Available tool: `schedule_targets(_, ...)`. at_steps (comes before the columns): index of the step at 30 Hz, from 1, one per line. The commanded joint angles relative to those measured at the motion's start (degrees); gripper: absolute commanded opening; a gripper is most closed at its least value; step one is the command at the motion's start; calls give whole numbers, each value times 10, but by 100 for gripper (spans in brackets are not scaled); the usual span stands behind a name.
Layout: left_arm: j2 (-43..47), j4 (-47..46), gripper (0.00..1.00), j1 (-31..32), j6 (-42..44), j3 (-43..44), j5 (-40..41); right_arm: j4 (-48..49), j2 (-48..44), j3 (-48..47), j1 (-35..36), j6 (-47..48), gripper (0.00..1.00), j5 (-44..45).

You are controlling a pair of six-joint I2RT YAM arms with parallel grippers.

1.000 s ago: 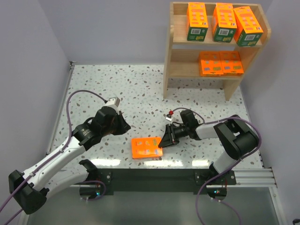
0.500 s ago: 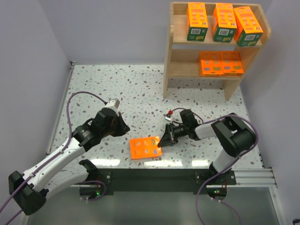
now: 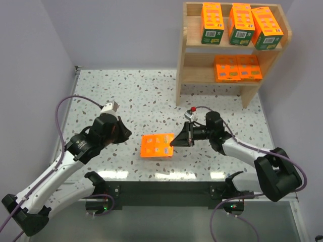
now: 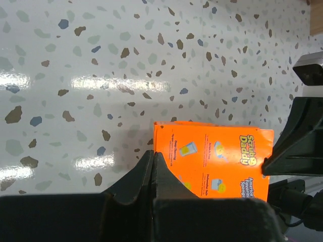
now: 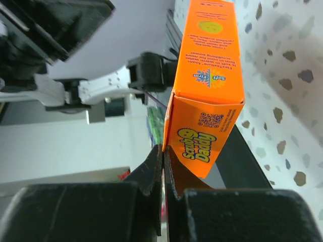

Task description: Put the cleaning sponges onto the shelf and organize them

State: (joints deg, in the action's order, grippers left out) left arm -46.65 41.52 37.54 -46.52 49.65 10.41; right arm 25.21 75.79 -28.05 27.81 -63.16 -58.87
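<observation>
One orange pack of cleaning sponges is off the shelf, over the near middle of the table. My right gripper is shut on the thin edge of its right end; in the right wrist view the pack stands edge-on out of the closed jaws. My left gripper is shut and empty, its tips a short way left of the pack. The wooden shelf stands at the far right. Three green-banded packs stand on its top tier, two orange packs lie on the lower one.
Grey walls close in the speckled table on the left and at the back. The black base rail runs along the near edge. Cables loop over both arms. Some lower-tier board shows left of the two packs.
My right gripper has shut on the pack's right edge and carried it up and away from the near edge. My left arm has drawn back a little to the left.
</observation>
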Motion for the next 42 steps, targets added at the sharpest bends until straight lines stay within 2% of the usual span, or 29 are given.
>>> schedule_targets(1,15,28,0,-6,-9,28,30,47,-51,-24,-25,-107,0,29)
schedule_targets(3,21,35,0,-7,-12,32,34,53,-87,-32,-52,-130,0,38)
schedule_targets(7,31,50,0,-7,-16,41,38,-66,-161,-63,-132,-123,0,52)
schedule_targets(11,44,56,0,-8,-19,47,37,-143,-213,-92,-245,-124,0,51)
schedule_targets(15,48,65,0,-8,-18,54,32,-149,-220,-120,-276,-147,0,70)
schedule_targets(20,55,76,0,-9,-17,59,27,-141,-198,-175,-349,-169,0,86)
schedule_targets(22,58,81,0,-8,-16,63,27,-180,-188,-225,-365,-147,0,96)
schedule_targets(24,58,87,0,-8,-16,67,26,-237,-176,-278,-376,-114,0,119)
schedule_targets(26,60,89,0,-9,-15,69,26,-246,-169,-300,-382,-112,0,138)
schedule_targets(34,49,76,0,-8,-7,69,12,-162,-141,-296,-374,-156,0,242)
schedule_targets(38,36,67,0,-8,-1,70,6,-134,-120,-299,-354,-159,0,270)
schedule_targets(42,33,64,0,-8,3,71,4,-65,-88,-292,-325,-172,0,289)
